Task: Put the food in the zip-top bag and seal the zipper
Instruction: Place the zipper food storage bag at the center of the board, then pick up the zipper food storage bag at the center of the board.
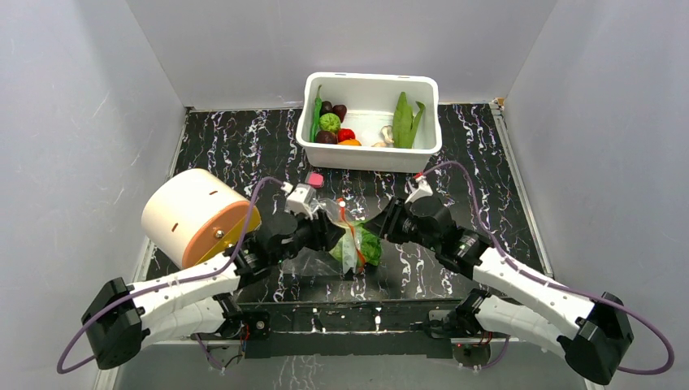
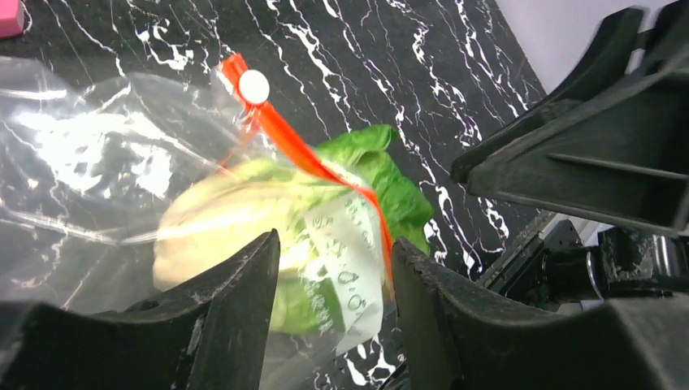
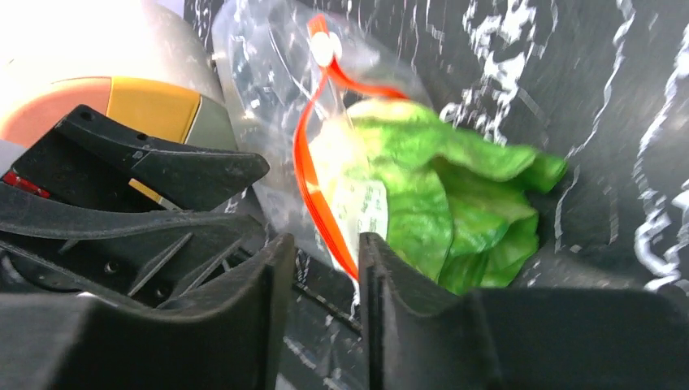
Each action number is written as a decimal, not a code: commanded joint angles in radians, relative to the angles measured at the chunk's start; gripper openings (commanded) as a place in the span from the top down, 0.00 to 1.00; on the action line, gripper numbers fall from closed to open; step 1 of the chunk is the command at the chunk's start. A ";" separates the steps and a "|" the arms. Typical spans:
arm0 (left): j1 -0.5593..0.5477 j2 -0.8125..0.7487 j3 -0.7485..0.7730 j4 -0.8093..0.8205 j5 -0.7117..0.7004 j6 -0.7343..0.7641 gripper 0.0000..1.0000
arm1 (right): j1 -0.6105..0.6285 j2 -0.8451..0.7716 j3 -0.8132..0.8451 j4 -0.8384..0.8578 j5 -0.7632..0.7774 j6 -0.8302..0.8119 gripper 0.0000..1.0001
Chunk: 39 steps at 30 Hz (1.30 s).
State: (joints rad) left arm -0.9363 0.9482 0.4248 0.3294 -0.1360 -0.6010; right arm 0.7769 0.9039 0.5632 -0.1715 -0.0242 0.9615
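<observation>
The clear zip-top bag (image 1: pixel 345 231) lies on the black marbled table between both grippers. The pale-green cabbage (image 2: pixel 244 215) is partly inside it, and its leafy end (image 3: pixel 479 195) sticks out past the mouth. The orange-red zipper (image 2: pixel 301 150) with its white slider (image 2: pixel 253 86) runs across the cabbage and also shows in the right wrist view (image 3: pixel 305 154). My left gripper (image 2: pixel 335 241) is open, its jaws above the bag and cabbage. My right gripper (image 3: pixel 327 240) is narrowly open above the cabbage, beside the zipper's middle, with nothing gripped. The remaining food sits in the white tub (image 1: pixel 366 158).
The tub holds long green pods (image 1: pixel 404 120), a green ball (image 1: pixel 329 123), a red tomato (image 1: pixel 346 135), purple rounds (image 1: pixel 327 136), mushrooms (image 1: pixel 385 136) and an orange piece (image 1: pixel 351 143). A large cream cylinder (image 1: pixel 199 215) stands at the left. A small pink block (image 1: pixel 315 179) lies behind the bag.
</observation>
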 commanded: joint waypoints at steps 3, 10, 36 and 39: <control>-0.021 0.110 0.245 -0.307 -0.076 0.058 0.36 | -0.056 -0.011 0.172 -0.108 0.053 -0.220 0.42; -0.221 0.342 0.540 -0.608 -0.404 0.064 0.12 | -0.216 -0.057 0.108 -0.122 0.057 -0.209 0.12; -0.418 0.871 1.177 -1.484 -0.835 -0.507 0.02 | -0.711 0.040 -0.002 0.040 -0.345 -0.274 0.02; -0.433 0.914 1.168 -1.484 -0.815 -0.573 0.02 | -0.711 0.035 -0.006 0.044 -0.346 -0.273 0.02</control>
State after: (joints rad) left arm -1.3533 1.7863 1.6020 -1.0092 -0.9108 -0.9890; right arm 0.0708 0.9630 0.5674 -0.1944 -0.3511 0.7078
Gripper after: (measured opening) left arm 0.982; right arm 0.980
